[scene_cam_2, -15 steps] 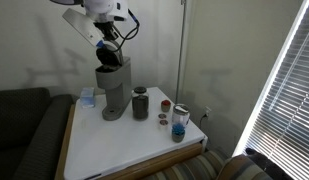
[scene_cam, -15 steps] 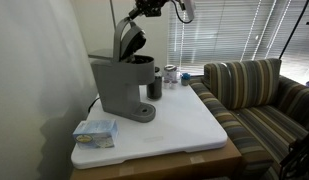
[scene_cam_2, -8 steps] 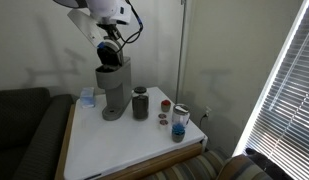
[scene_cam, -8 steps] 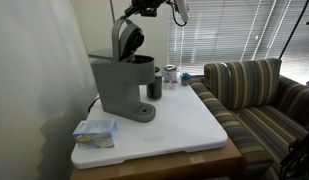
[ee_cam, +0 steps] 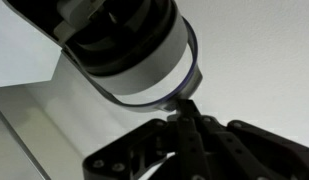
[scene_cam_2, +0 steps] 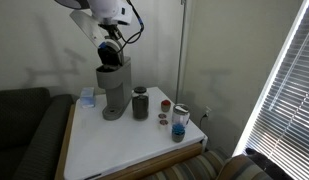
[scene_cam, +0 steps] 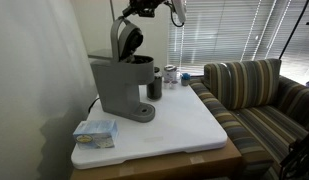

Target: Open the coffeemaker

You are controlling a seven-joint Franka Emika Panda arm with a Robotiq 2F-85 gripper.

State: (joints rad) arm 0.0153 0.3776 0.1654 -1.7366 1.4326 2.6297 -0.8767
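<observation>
At the near corner of the white worktop (scene_cam: 184, 125), a blue and white packet (scene_cam: 94, 131) is seen lying flat. Behind it, along the edge that is set against the wall, the coffeemaker (scene_cam: 121, 88) is placed. It is a boxy grey body on a round base plate (scene_cam: 141, 112), and its dark lid (scene_cam: 127, 40) is swung up on its hinge to stand nearly upright, so that the top lies open. In the wrist view the gripper (ee_cam: 184, 118) is shown with its black fingers drawn together at the lid's pale rim; whether the rim is pinched between them cannot be told. Just beside the machine a tall dark jar (scene_cam: 154, 88) is stood, and small jars (scene_cam: 171, 74) are grouped at the far edge.
</observation>
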